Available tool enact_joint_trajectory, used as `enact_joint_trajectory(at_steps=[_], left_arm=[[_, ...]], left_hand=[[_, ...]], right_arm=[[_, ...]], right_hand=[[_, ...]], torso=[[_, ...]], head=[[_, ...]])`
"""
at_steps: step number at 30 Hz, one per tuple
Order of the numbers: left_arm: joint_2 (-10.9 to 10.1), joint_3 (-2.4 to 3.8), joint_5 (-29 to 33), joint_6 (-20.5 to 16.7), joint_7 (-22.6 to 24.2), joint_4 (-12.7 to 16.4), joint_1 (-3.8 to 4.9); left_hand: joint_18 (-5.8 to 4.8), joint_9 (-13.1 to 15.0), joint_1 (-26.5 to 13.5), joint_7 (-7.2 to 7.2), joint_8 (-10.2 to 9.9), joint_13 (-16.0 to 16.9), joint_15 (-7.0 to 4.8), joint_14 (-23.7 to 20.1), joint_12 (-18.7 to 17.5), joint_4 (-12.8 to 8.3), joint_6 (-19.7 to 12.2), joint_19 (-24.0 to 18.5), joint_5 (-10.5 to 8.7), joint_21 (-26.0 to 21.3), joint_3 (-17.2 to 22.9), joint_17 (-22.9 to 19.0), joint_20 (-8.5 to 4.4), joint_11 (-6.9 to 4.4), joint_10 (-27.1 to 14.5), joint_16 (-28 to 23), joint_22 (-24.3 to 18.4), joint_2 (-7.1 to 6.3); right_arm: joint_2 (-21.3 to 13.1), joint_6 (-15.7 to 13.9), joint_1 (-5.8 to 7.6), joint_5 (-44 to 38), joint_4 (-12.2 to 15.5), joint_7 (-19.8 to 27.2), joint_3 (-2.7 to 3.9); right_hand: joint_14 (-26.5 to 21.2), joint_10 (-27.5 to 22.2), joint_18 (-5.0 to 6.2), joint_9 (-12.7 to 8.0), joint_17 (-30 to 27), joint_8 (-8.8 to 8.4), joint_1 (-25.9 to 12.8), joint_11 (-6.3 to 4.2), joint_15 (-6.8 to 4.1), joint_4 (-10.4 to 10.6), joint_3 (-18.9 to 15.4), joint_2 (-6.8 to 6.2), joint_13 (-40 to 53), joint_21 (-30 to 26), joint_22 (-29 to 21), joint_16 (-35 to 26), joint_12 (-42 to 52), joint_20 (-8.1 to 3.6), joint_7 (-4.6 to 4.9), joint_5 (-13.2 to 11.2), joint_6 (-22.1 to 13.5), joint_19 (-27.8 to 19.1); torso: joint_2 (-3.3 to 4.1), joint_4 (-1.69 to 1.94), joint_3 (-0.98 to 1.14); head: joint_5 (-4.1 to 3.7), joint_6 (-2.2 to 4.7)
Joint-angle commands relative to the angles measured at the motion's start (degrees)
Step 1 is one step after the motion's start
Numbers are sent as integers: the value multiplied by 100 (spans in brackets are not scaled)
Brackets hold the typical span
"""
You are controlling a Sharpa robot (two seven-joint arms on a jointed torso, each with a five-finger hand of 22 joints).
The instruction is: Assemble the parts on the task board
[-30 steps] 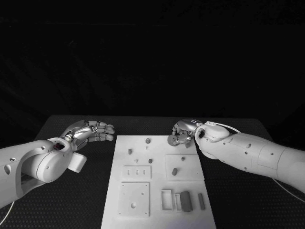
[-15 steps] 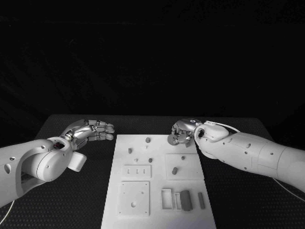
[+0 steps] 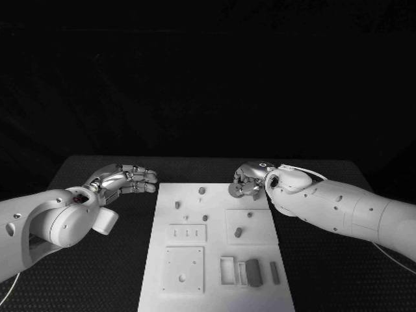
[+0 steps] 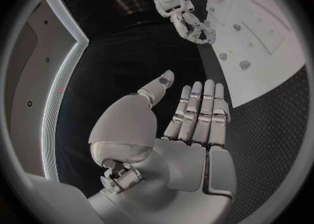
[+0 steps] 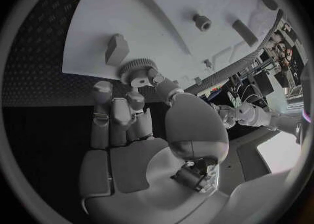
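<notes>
My right hand (image 3: 248,180) sits at the far right corner of the task board (image 3: 218,273), fingers curled down around a small toothed gear (image 5: 135,72). In the right wrist view the fingertips (image 5: 102,89) and thumb close on that gear's rim, so I am holding it, and it sits low against the white plate, though I cannot tell whether it actually touches the surface. Just beside the gear lies a short blocky part (image 5: 116,49) on the board, and further along there is a small round peg (image 5: 201,22) standing up and a flat dark bar (image 5: 245,32).

My left hand (image 3: 123,179) hovers over the black tabletop (image 3: 105,260) just off the board's far left corner, holding nothing. In the left wrist view its fingers (image 4: 199,111) lie straight and side by side with the thumb set apart from them, the palm clear of any part, and my right hand (image 4: 193,25) shows beyond it at the board's edge.

From the head view the board runs down the middle between my two arms. Several small dark parts lie scattered over its far half, including one near the far edge (image 3: 201,191) and one on a raised square plate (image 3: 238,232). Near the board's close end a longer dark block (image 3: 254,273) lies in a row of slots, with a plain square plate (image 3: 184,270) to its left
</notes>
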Motion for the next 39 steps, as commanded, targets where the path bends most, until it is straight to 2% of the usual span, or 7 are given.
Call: enact_joint_trajectory(at_steps=[1, 3, 6, 13, 22, 26, 39], left_arm=[[-3, 3, -57, 109, -76, 37, 4], [-8, 3, -178, 114, -81, 47, 4], [-2, 3, -184, 110, -79, 54, 4], [-11, 3, -184, 67, -63, 56, 4], [-17, 3, -183, -46, -76, 58, 4], [-20, 3, -183, -53, -70, 68, 4], [-44, 3, -182, -74, -68, 99, 4]], left_hand=[[-70, -5, -74, 52, -24, -9, 22, -7, -17, 7, -51, -12, 20, -29, -29, 8, 23, 7, -28, -29, -7, -4], [-70, -5, -75, 53, -24, -9, 22, -7, -18, 8, -51, -12, 20, -29, -29, 9, 23, 7, -28, -30, -7, -2], [-70, -6, -78, 54, -24, -8, 23, -9, -18, 8, -51, -15, 20, -29, -31, 9, 24, 9, -27, -32, -7, -5], [-70, -6, -79, 55, -23, -7, 23, -10, -17, 6, -50, -18, 20, -29, -31, 10, 24, 9, -25, -34, -8, -6], [-67, -4, -82, 58, -18, -4, 22, -5, -14, 6, -43, -17, 20, -25, -31, 15, 23, 9, -15, -35, -7, -2], [-66, -4, -82, 59, -17, -3, 22, -3, -13, 4, -41, -17, 20, -23, -31, 16, 23, 9, -12, -35, -7, -5], [-64, -4, -82, 60, -16, -2, 21, 0, -12, 1, -39, -16, 20, -21, -31, 19, 22, 9, -8, -36, -7, -8]], right_arm=[[-3, 340, -120, -218, -3, -152, -75], [-14, 265, -120, -247, 23, -173, -76], [-14, 104, -120, -366, 52, -219, -76], [-38, -197, -120, -615, 210, -361, -76], [-120, -446, -106, -728, 449, -488, -69], [-151, -593, -97, -978, 568, -544, -41], [-276, -709, 0, -1267, 1303, -743, 45]], right_hand=[[23, 2, 361, 13, 17, 18, 62, -44, -40, -5, 31, 149, -6, 28, 114, 38, 22, -21, 178, 18, 191, -32], [38, 8, 361, 15, 39, 18, 86, -45, -41, -7, 38, 195, -6, 34, 115, 43, 24, -25, 178, 18, 191, -30], [50, 12, 361, 16, 55, 18, 97, -46, -42, -11, 37, 196, -6, 38, 115, 47, 26, -29, 177, 17, 193, -27], [103, 46, 361, 28, 98, 31, 146, -56, -51, -10, 3, 113, -13, 61, 114, 59, 33, -47, 166, 17, 220, -2], [133, 72, 361, 37, 108, 41, 159, -65, -60, -5, -20, 58, -23, 70, 108, 57, 28, -55, 157, 17, 246, 17], [146, 83, 361, 40, 110, 45, 172, -70, -64, -6, -21, 44, -28, 72, 106, 55, 25, -58, 152, 17, 256, 23], [194, 122, 361, 47, 132, 53, 188, -81, -75, 1, -31, -2, -48, 77, 98, 47, 11, -64, 141, 17, 283, 49]], torso=[[3, -3, -1], [7, -8, -2], [7, -8, -2], [2, -4, 9], [0, -5, 0], [-1, -4, -3], [2, -12, -7]], head=[[0, 0], [-4, 6], [-6, 18], [4, 21], [13, 36], [0, 42], [20, 74]])
